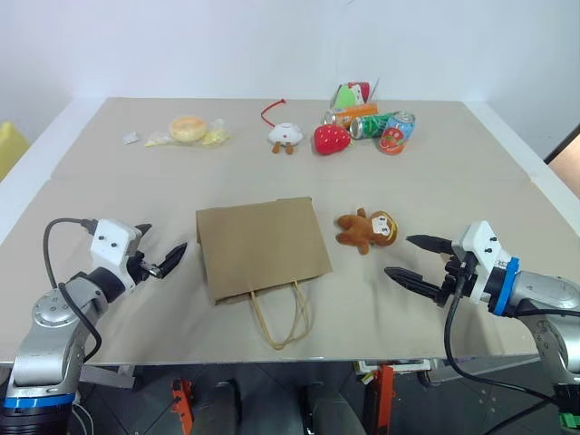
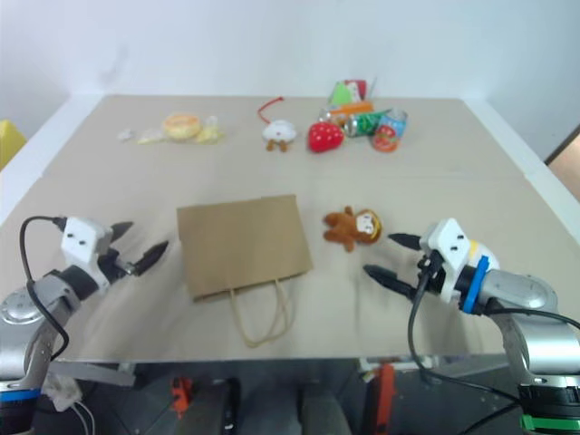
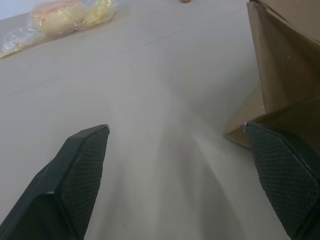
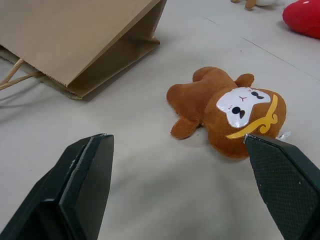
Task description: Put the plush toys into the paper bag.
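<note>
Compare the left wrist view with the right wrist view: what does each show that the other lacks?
Left wrist alone: a bagged bun in clear wrap and the open left tool. Right wrist alone: the brown monkey plush lying on the table, a red strawberry toy, the bag's cord handles, and the open right tool. Both: the flat paper bag and the tan table.

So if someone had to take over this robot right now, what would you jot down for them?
Left gripper: open, empty, beside the paper bag's left edge.
Right gripper: open, empty, just right of the monkey.
Paper bag: lying flat mid-table, handles toward the robot.
Brown monkey plush: on the table, right of the bag.
White egg-shaped plush: far side, beside the red strawberry plush.
Done: nothing bagged.
Left: bag all three plush toys; the monkey is nearest.
</note>
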Controlling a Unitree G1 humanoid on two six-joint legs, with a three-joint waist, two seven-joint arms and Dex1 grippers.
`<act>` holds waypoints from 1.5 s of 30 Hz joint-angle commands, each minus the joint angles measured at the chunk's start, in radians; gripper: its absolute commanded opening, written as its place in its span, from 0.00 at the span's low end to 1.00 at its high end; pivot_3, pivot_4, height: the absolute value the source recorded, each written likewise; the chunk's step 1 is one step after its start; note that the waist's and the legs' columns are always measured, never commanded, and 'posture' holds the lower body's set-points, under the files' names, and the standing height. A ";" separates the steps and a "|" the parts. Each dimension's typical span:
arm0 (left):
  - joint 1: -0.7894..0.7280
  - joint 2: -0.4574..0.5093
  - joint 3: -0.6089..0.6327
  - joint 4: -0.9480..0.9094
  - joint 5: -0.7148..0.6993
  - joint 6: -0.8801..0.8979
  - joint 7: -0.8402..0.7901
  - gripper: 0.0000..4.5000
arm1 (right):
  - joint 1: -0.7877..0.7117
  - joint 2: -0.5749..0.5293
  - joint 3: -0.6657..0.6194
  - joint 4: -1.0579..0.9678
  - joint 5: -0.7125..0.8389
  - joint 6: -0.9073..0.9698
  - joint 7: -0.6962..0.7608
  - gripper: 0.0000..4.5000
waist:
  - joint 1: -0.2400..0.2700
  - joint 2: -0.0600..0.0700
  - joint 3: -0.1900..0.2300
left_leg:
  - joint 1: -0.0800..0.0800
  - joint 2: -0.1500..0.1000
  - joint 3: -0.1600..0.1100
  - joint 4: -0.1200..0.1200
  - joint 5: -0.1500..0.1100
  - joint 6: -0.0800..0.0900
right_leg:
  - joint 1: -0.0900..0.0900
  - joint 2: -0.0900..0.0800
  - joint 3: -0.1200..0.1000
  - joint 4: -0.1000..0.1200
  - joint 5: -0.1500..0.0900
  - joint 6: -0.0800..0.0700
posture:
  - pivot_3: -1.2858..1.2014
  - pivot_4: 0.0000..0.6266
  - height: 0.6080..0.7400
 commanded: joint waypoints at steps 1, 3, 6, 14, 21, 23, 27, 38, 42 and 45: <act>-0.016 0.013 -0.002 -0.001 0.016 -0.058 -0.017 0.99 | -0.030 -0.003 -0.009 0.009 -0.003 -0.031 0.007 1.00 | 0.000 0.000 0.000 | 0.000 0.000 0.000 0.000 0.000 0.000 | 0.000 0.000 0.000 0.000 0.000 0.000 | 0.52 0.24 1.00; -0.017 0.015 -0.005 0.000 0.018 -0.085 -0.033 0.99 | -0.059 0.014 0.009 0.036 -0.008 -0.040 0.004 1.00 | 0.000 0.000 0.000 | 0.000 0.000 0.000 0.000 -0.001 0.000 | 0.000 0.001 0.000 0.000 0.000 0.000 | 0.52 0.24 1.00; -0.016 0.017 -0.004 0.002 0.019 -0.102 -0.040 0.99 | -0.079 0.027 0.022 0.052 -0.006 -0.048 0.008 1.00 | 0.000 0.000 0.000 | 0.000 0.000 0.001 0.000 -0.001 0.000 | 0.000 0.001 0.001 0.000 0.000 0.000 | 0.52 0.24 1.00; 0.017 0.039 0.026 -0.048 0.017 -0.119 -0.053 0.99 | -0.283 0.068 0.178 0.031 0.065 -0.004 0.190 1.00 | 0.000 0.000 0.000 | 0.001 0.001 0.002 0.000 -0.001 0.000 | 0.000 0.002 0.003 0.000 0.000 0.001 | 0.52 0.24 1.00; 0.061 0.058 0.023 -0.131 0.033 -0.130 -0.054 0.99 | -0.453 0.141 0.369 0.020 0.087 0.005 0.395 1.00 | -0.013 -0.001 0.000 | 0.002 0.005 0.003 0.001 -0.001 0.000 | -0.001 0.007 0.005 0.003 0.001 0.001 | 0.52 0.24 1.00; 0.074 0.079 0.026 -0.190 0.037 -0.140 -0.067 0.99 | -0.481 0.156 0.387 0.035 0.087 0.006 0.416 1.00 | -0.007 -0.001 0.000 | 0.001 0.004 0.002 0.001 -0.001 0.000 | -0.002 0.006 0.005 0.003 0.001 0.000 | 0.52 0.24 1.00; 0.079 0.145 0.049 -0.295 0.020 -0.160 -0.131 0.99 | -0.489 0.155 0.390 0.052 0.080 0.007 0.439 1.00 | -0.004 -0.003 0.000 | 0.000 0.004 0.003 0.001 -0.001 0.000 | -0.003 0.006 0.006 0.003 0.001 0.000 | 0.52 0.24 1.00; 0.001 0.276 -0.319 -0.257 0.153 -0.378 -0.464 0.99 | -0.458 0.158 0.374 0.047 0.055 0.000 0.415 1.00 | -0.002 -0.002 0.000 | 0.001 0.008 0.010 0.001 -0.001 0.000 | -0.006 0.007 0.007 0.004 0.003 -0.004 | 0.52 0.24 1.00; -0.083 0.230 -0.411 -0.163 0.197 -0.448 -0.491 0.99 | -0.426 0.148 0.356 0.014 0.055 0.009 0.381 1.00 | 0.003 -0.002 0.000 | 0.001 0.008 0.010 0.001 -0.001 0.000 | -0.006 0.008 0.008 0.004 0.003 -0.004 | 0.52 0.24 1.00; -0.135 0.200 -0.459 -0.105 0.224 -0.498 -0.505 0.99 | -0.401 0.137 0.343 -0.014 0.061 0.021 0.357 1.00 | 0.003 -0.002 0.000 | 0.001 0.008 0.010 0.001 -0.001 0.000 | -0.007 0.008 0.008 0.004 0.004 -0.004 | 0.52 0.24 1.00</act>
